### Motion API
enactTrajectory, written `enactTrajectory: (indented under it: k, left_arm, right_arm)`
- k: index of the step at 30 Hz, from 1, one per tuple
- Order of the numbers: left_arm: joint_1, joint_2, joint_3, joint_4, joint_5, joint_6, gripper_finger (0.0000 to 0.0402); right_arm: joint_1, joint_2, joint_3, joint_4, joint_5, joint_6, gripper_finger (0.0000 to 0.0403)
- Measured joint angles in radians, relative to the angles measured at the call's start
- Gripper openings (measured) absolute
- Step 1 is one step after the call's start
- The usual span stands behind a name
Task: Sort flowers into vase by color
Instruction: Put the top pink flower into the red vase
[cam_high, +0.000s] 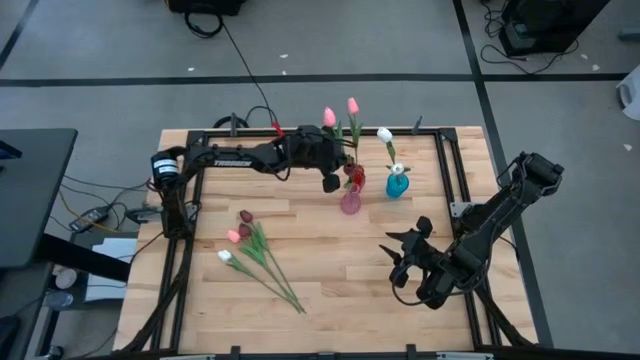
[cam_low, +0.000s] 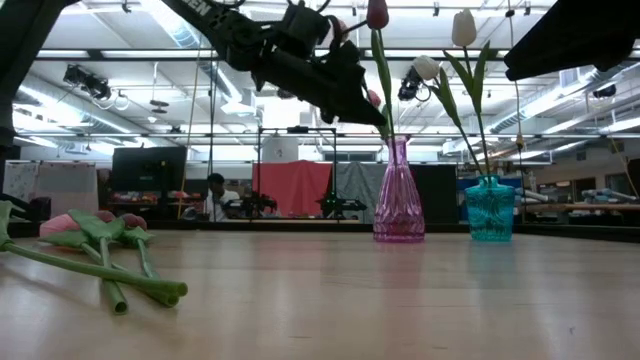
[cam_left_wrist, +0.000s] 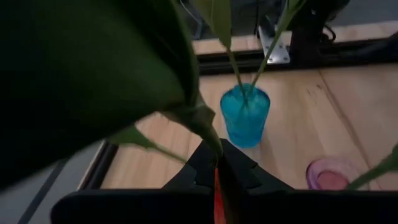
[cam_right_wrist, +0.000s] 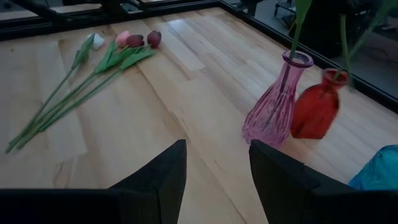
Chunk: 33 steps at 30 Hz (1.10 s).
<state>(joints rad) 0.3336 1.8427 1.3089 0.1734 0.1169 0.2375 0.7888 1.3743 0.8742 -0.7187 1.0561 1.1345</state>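
Observation:
My left gripper (cam_high: 330, 182) hangs over the far middle of the table, just above the red vase (cam_high: 357, 178) and the pink glass vase (cam_high: 350, 203), and is shut on a tulip's green stem. Two pink heads (cam_high: 329, 117) (cam_high: 352, 105) show beside it; which one belongs to the held stem I cannot tell. A white tulip (cam_high: 384, 134) stands in the blue vase (cam_high: 397, 185). Several more tulips (cam_high: 250, 245), pink, white and maroon, lie flat on the table's left half. My right gripper (cam_high: 405, 255) is open near the right edge and touches nothing. My left gripper (cam_left_wrist: 217, 168) pinches a thin green tulip stem (cam_left_wrist: 214, 146) between its two fingers, just below where a broad leaf (cam_left_wrist: 124, 62) branches off. The flower is lifted clear of the table. Its lower end is hidden by the gripper.
A black metal frame (cam_high: 440, 160) runs round the tabletop. The three vases stand close together at the far middle. Bare wood (cam_high: 330, 260) lies between the loose tulips and my right gripper. People and equipment show in the room behind in the low view.

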Motion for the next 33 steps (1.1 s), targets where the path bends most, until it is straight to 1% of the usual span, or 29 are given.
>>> enactTrajectory:
  k: [7, 10, 13, 16, 21, 30, 33]
  left_arm:
    - [0.0, -0.011, 0.036, -0.002, -0.002, -0.001, 0.0009]
    - [0.0, -0.011, 0.056, -0.037, 0.013, 0.003, 0.0009]
    - [0.002, -0.011, 0.104, -0.118, 0.043, 0.022, 0.0009]
    - [0.007, -0.011, 0.168, -0.248, 0.079, 0.047, 0.0009]
    - [0.013, -0.013, 0.229, -0.374, 0.088, 0.092, 0.0009]
    - [0.03, -0.017, 0.235, -0.417, 0.098, 0.101, 0.001]
    - [0.032, -0.022, 0.235, -0.409, 0.119, 0.095, 0.001]
  right_arm:
    - [-0.013, 0.0, 0.0, 0.0, 0.0, 0.0, 0.0185]
    - [-0.013, 0.0, 0.0, 0.0, -0.002, 0.0, 0.0185]
    - [-0.013, 0.0, 0.0, 0.001, -0.002, 0.0, 0.0185]
    - [-0.013, 0.0, 0.0, 0.002, -0.002, 0.0, 0.0185]
    - [-0.013, 0.0, 0.0, 0.004, -0.001, 0.0, 0.0185]
    - [-0.013, -0.001, 0.0, 0.008, 0.002, 0.0, 0.0185]
    - [-0.013, -0.001, 0.0, 0.008, 0.002, 0.0, 0.0185]
